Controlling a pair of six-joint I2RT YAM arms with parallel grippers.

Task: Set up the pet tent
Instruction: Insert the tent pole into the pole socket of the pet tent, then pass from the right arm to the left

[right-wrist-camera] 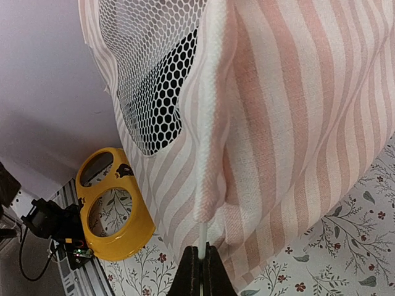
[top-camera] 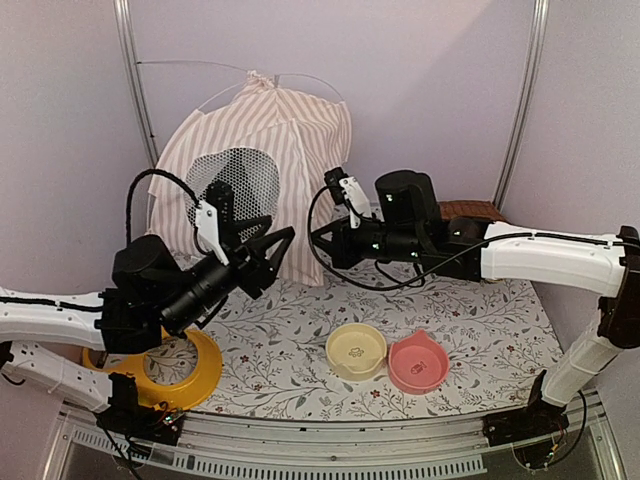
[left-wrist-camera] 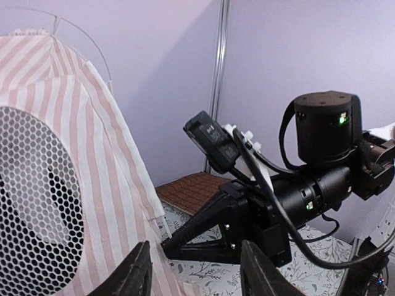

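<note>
From above, the pet tent (top-camera: 255,165) stood upright at the back of the counter (top-camera: 480,320). The left pincer (top-camera: 272,250) was spread open before its mesh panel, and the right pincer (top-camera: 322,240) was at its right edge.

The left wrist view showed the left pincer (left-wrist-camera: 196,274) open and empty beside the striped fabric.

The right wrist view showed the right pincer (right-wrist-camera: 200,271) closed on the tent's thin pole (right-wrist-camera: 202,234).

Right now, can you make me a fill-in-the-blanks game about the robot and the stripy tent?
1. The right gripper is shut on the pet tent's thin ____.
2. The left gripper is ____ and holds nothing.
3. The bowl right beside the yellow bowl is coloured ____.
Missing words: pole; open; pink.
</note>
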